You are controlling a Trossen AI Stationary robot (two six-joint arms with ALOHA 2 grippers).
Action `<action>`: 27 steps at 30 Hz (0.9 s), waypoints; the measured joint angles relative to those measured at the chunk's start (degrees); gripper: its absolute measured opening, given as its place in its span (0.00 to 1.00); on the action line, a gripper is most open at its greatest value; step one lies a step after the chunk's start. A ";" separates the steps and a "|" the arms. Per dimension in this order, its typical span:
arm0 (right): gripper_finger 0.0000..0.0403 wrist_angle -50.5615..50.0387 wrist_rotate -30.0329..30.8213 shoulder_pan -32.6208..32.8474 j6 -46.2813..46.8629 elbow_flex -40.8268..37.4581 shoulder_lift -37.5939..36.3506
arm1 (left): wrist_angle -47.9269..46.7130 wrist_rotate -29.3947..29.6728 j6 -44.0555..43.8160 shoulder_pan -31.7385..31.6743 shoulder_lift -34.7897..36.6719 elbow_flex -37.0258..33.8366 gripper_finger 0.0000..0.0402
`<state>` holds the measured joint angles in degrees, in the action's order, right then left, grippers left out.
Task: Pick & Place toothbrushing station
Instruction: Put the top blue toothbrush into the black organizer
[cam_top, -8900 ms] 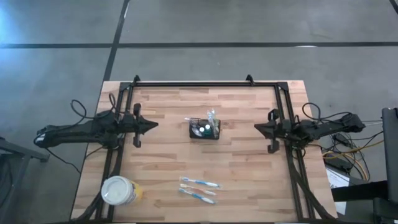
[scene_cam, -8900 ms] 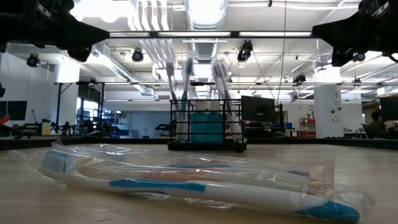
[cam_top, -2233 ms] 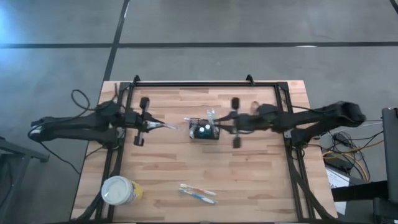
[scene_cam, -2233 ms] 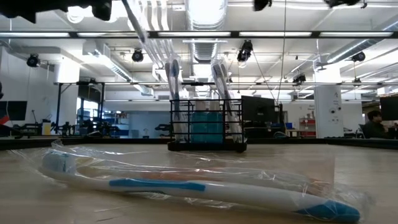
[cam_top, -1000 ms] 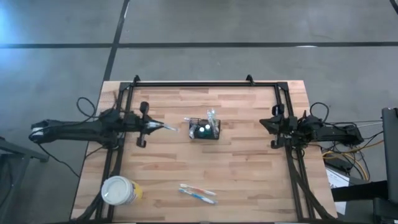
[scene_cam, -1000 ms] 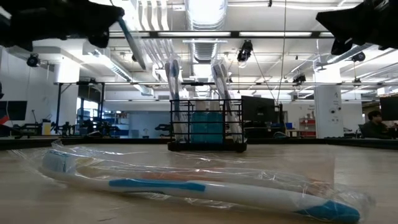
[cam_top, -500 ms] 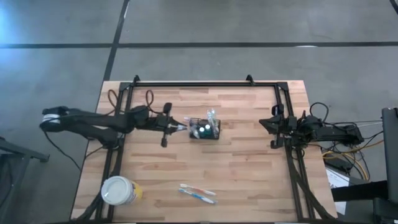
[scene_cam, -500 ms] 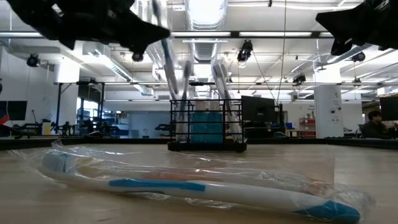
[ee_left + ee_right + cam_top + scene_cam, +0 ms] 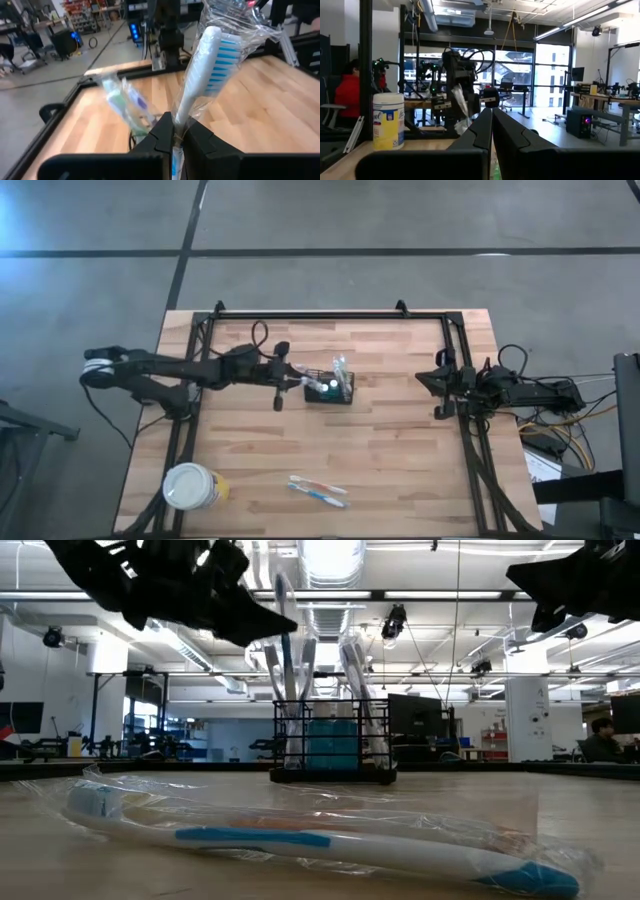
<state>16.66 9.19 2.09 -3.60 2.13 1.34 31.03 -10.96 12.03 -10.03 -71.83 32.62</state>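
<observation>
The caddy (image 9: 329, 389) sits near the centre of the counter (image 9: 400, 470) in the high view, a little above the middle, with wrapped toothbrushes standing up out of it. In the low view the caddy (image 9: 333, 740) shows at mid-frame as a black wire box with a teal item inside.

The left gripper (image 9: 296, 383) reaches in from the left of the high view and is just beside the caddy's left end, touching or nearly so (the overhead picture does not settle which). Its fingers are pinched on a wrapped toothbrush (image 9: 200, 80): in the left wrist view the white handle rises from between the dark fingers (image 9: 162, 132), with blue bristles and crinkled clear film at the top. In the low view the left gripper (image 9: 270, 620) hangs at upper left, above the caddy's left side, with the toothbrush (image 9: 284, 615) slanting down towards the basket.

The right gripper (image 9: 430, 385) waits at the right edge of the counter in the high view, well apart from the caddy, its fingers pressed together with nothing between them.

Two more wrapped toothbrushes (image 9: 318, 489) lie low in the high view, below the caddy. A white-lidded tub (image 9: 191, 486) stands at lower left. In the right wrist view the tub (image 9: 388, 121) carries a yellow label with script lettering (too small to read with certainty).
</observation>
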 joint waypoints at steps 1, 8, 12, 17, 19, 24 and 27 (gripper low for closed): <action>0.02 -0.02 0.00 0.00 0.00 -0.02 0.00 | -0.01 0.00 -0.06 -0.05 -0.65 0.00 0.05; 0.02 0.01 -0.02 0.00 0.02 -0.02 0.17 | 0.48 0.02 -0.84 -0.10 -4.56 0.00 0.05; 0.02 0.05 -0.02 0.00 0.15 -0.02 0.17 | 1.35 0.07 -1.21 -0.14 -6.68 0.00 0.05; 0.02 0.07 -0.02 0.00 0.24 -0.02 0.17 | 1.98 0.12 -0.69 -0.61 -9.35 0.00 0.05; 0.02 0.05 -0.02 0.00 0.24 -0.02 0.17 | 2.04 0.11 -0.52 -0.87 -10.20 0.00 0.05; 0.02 0.06 -0.02 0.00 0.24 -0.02 0.19 | 3.08 -0.45 -0.50 -1.56 -11.96 -0.01 0.05; 0.02 0.09 -0.04 0.00 0.24 -0.02 0.26 | 3.55 -0.55 -0.10 -1.77 -12.74 0.00 0.05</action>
<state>16.75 9.15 2.09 -3.36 2.11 1.61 34.57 -11.51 11.94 -11.79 -84.58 32.62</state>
